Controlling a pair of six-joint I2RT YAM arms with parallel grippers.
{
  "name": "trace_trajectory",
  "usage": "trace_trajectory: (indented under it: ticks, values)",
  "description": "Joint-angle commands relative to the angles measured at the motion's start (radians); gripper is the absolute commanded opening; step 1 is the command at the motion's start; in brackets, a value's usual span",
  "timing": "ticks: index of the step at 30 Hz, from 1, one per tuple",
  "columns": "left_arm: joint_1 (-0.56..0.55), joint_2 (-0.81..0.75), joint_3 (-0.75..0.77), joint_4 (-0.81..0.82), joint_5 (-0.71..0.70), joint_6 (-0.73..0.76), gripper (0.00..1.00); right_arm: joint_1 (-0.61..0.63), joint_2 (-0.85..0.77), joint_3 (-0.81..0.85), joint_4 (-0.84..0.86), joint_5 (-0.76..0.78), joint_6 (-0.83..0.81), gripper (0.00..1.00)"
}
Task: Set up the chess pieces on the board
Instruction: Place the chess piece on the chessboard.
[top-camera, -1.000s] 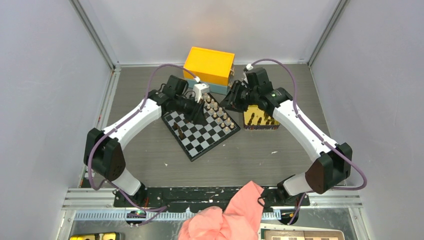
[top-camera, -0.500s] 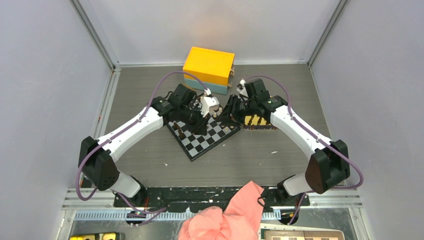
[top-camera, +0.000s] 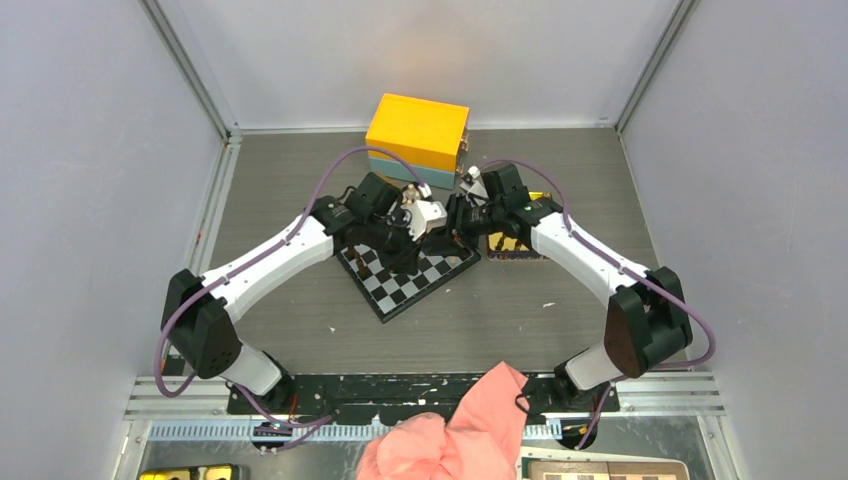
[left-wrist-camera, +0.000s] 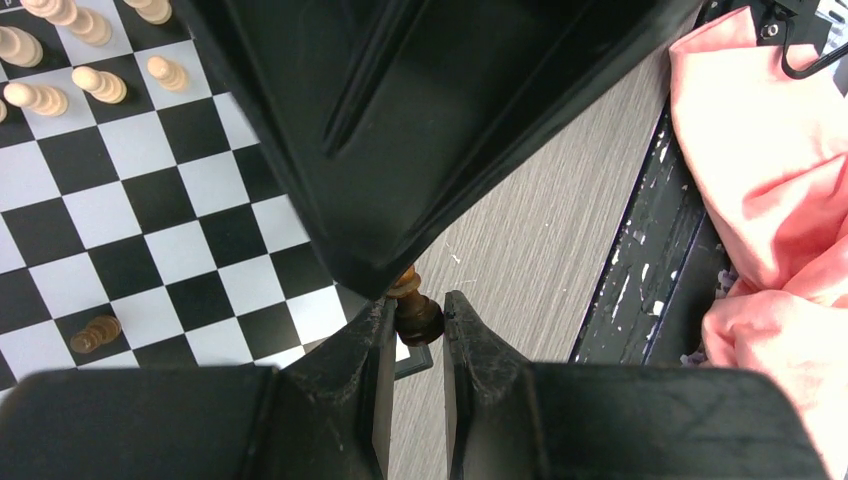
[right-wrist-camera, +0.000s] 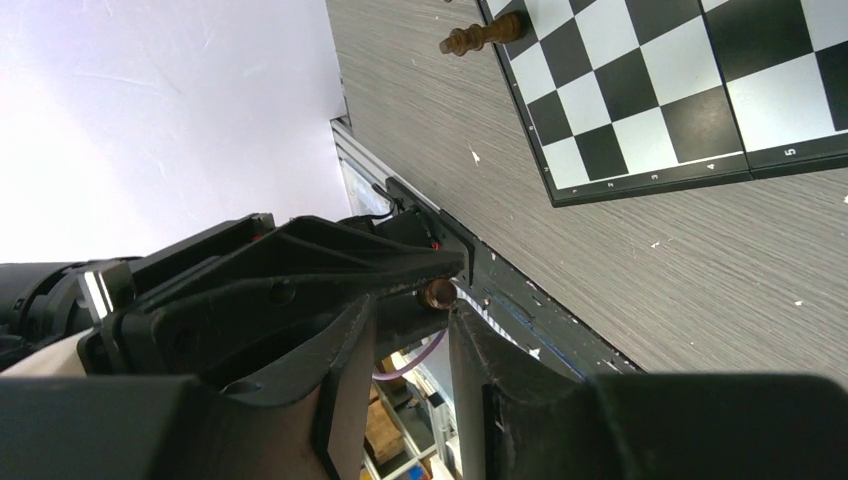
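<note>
The black and white board (top-camera: 400, 292) lies tilted mid-table. It also shows in the left wrist view (left-wrist-camera: 130, 200) and the right wrist view (right-wrist-camera: 650, 80). Light tan pieces (left-wrist-camera: 40, 95) stand in rows at its far side. My left gripper (top-camera: 425, 235) (left-wrist-camera: 415, 308) is shut on the base of a dark brown piece (left-wrist-camera: 416, 318) above the board's middle. My right gripper (top-camera: 452, 226) (right-wrist-camera: 412, 308) meets it tip to tip with its jaws apart. The piece's round end (right-wrist-camera: 438, 293) sits at one fingertip. Another dark piece (left-wrist-camera: 95, 333) is on the board.
A gold tin (top-camera: 515, 246) with dark pieces sits right of the board. A yellow box (top-camera: 418, 130) stands behind it. One dark piece (right-wrist-camera: 480, 35) stands on the board near its edge. A pink cloth (top-camera: 450, 435) hangs at the near edge.
My right gripper has moved left from the gold tin and my left gripper has moved toward the near side. They now meet above the board's middle.
</note>
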Motion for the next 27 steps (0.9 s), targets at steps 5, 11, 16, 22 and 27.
trace_trajectory:
  ticks: [5, 11, 16, 22, 27]
  values:
    - [-0.017, -0.001, 0.062, 0.012, -0.007, 0.018, 0.00, 0.011, 0.023, -0.017, 0.087, -0.055, 0.031, 0.38]
    - [-0.020, 0.002, 0.069, 0.013, -0.009, 0.019, 0.00, 0.020, 0.033, -0.026, 0.100, -0.058, 0.037, 0.38]
    - [-0.020, 0.003, 0.067, 0.013, -0.012, 0.022, 0.00, 0.026, 0.032, -0.036, 0.113, -0.061, 0.047, 0.36]
    - [-0.021, 0.004, 0.065, 0.018, -0.012, 0.021, 0.00, 0.031, 0.034, -0.040, 0.125, -0.065, 0.058, 0.32]
    - [-0.021, 0.004, 0.061, 0.019, -0.012, 0.019, 0.00, 0.036, 0.032, -0.040, 0.130, -0.066, 0.064, 0.30]
